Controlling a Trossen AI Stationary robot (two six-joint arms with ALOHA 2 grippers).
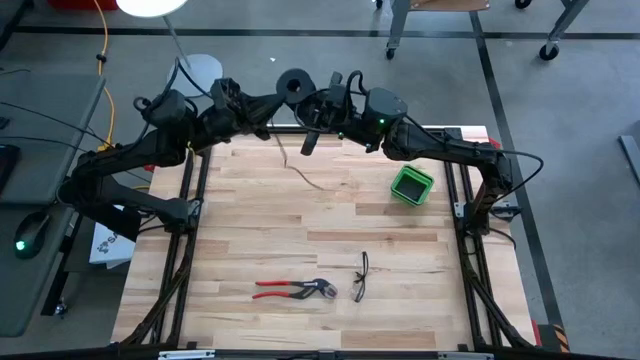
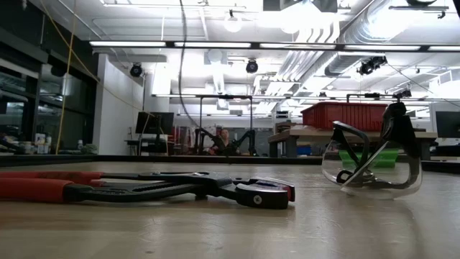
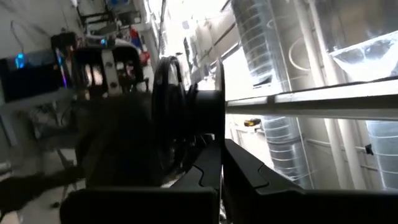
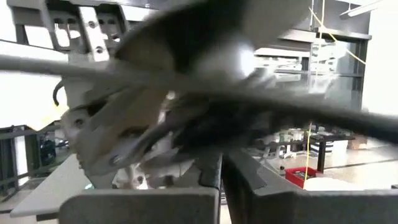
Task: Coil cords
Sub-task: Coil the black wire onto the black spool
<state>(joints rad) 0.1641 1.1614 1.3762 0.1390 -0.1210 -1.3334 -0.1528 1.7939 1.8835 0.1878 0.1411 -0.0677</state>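
Seeing, at far edge: my two grippers meeting.
Left gripper (image 1: 262, 103): fingers pressed together beside round black cord reel (image 1: 294, 84).
Right gripper (image 1: 322, 108): fingers together, just right of reel.
Thin black cord (image 1: 300, 172): trailing onto wooden table (image 1: 300, 225).

On the wooden table (image 1: 250, 200), red-handled pliers (image 1: 293, 289) lie near the front edge with clear safety glasses (image 1: 360, 277) just beside them, a green box (image 1: 411, 185) sits toward the right edge near the back, and a yellow cable (image 1: 102, 40) runs along the floor beyond the back left corner.
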